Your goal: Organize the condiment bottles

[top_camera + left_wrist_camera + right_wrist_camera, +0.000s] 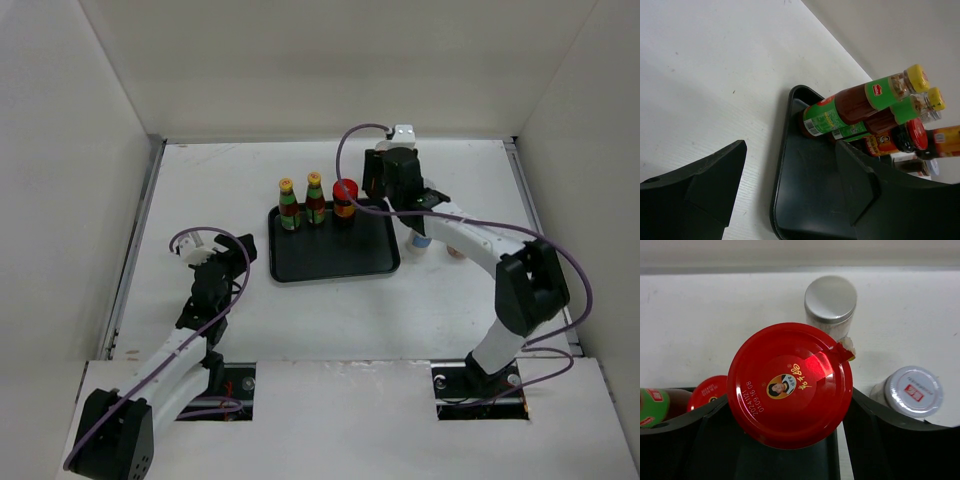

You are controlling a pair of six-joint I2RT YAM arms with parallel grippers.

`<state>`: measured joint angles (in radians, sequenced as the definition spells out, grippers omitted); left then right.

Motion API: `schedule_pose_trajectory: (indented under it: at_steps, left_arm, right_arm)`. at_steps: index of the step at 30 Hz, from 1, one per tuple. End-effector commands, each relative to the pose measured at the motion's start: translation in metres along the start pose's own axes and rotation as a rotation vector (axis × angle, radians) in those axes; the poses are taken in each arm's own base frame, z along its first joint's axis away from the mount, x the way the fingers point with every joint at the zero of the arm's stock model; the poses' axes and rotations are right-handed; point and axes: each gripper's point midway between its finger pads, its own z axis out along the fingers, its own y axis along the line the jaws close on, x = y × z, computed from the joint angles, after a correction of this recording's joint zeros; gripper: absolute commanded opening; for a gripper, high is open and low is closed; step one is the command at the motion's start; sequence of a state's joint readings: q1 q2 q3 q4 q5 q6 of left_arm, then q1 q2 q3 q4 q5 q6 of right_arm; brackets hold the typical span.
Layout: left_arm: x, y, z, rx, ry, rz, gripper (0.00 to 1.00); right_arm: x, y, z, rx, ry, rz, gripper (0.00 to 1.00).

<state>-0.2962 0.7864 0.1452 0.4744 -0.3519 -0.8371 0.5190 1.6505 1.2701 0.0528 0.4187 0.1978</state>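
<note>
Two slim sauce bottles with yellow caps (pixel 288 205) (pixel 315 198) stand along the back of the black tray (pixel 335 262), with a red-lidded jar (pixel 345 198) beside them. My right gripper (pixel 392 190) is at the tray's back right corner. In the right wrist view it (pixel 790 400) is shut on a second red-lidded jar (pixel 790 382), a finger on each side, above the tray's right edge. The first jar's lid (pixel 707 390) shows to its left. My left gripper (pixel 790 150) stands open with nothing in it, above the bare table just left of the tray.
Two shaker jars with grey lids (pixel 831 297) (pixel 916 390) stand on the table right of the tray; one (pixel 420 242) shows partly under the right arm. White walls enclose the table on three sides.
</note>
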Motion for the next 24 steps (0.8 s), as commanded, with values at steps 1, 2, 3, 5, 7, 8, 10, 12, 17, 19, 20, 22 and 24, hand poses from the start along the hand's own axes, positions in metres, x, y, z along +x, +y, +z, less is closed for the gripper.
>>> schedule_pose_trajectory:
  at_steps: [1,2,3,5,7,8,10,12,17,19,20,22,24]
  left_arm:
    - [-0.013,-0.015,-0.001,0.053,-0.043,-0.006,0.70]
    - [-0.013,-0.015,-0.001,0.052,-0.044,-0.005,0.70]
    - [-0.012,-0.014,0.000,0.049,-0.042,-0.004,0.70]
    - [-0.010,-0.014,0.000,0.048,-0.033,-0.001,0.70]
    - [-0.011,-0.015,0.000,0.052,-0.035,-0.002,0.70]
    - [-0.010,-0.016,0.000,0.053,-0.037,-0.002,0.70]
    - [-0.009,-0.014,0.001,0.045,-0.032,0.001,0.70]
    - [-0.007,-0.015,0.001,0.048,-0.024,0.002,0.70]
    - [-0.007,-0.015,0.001,0.049,-0.024,0.002,0.70]
    - [-0.008,-0.017,0.000,0.057,-0.026,0.000,0.70]
    - [-0.009,-0.017,0.000,0.057,-0.030,0.000,0.70]
    - [-0.009,-0.016,0.000,0.055,-0.033,0.003,0.70]
    - [-0.008,-0.016,0.000,0.054,-0.027,0.005,0.70]
  right_arm:
    - [-0.048,0.016,0.006,-0.043,-0.171,0.133,0.56]
    - [-0.042,0.019,0.008,-0.053,-0.161,0.146,0.56]
    - [-0.037,0.021,0.011,-0.059,-0.153,0.156,0.56]
    - [-0.029,0.022,0.014,-0.060,-0.142,0.167,0.56]
    - [-0.021,0.022,0.015,-0.061,-0.132,0.174,0.56]
    - [-0.016,0.022,0.015,-0.062,-0.127,0.180,0.56]
    - [-0.006,0.022,0.018,-0.060,-0.115,0.193,0.56]
    - [0.008,0.021,0.023,-0.047,-0.097,0.198,0.56]
    - [0.029,0.019,0.031,-0.038,-0.079,0.216,0.57]
    - [0.031,0.019,0.033,-0.034,-0.085,0.218,0.57]
    - [0.030,0.018,0.033,-0.029,-0.092,0.218,0.58]
    - [0.033,0.016,0.035,-0.019,-0.094,0.207,0.58]
    - [0.035,0.016,0.038,-0.014,-0.091,0.201,0.62]
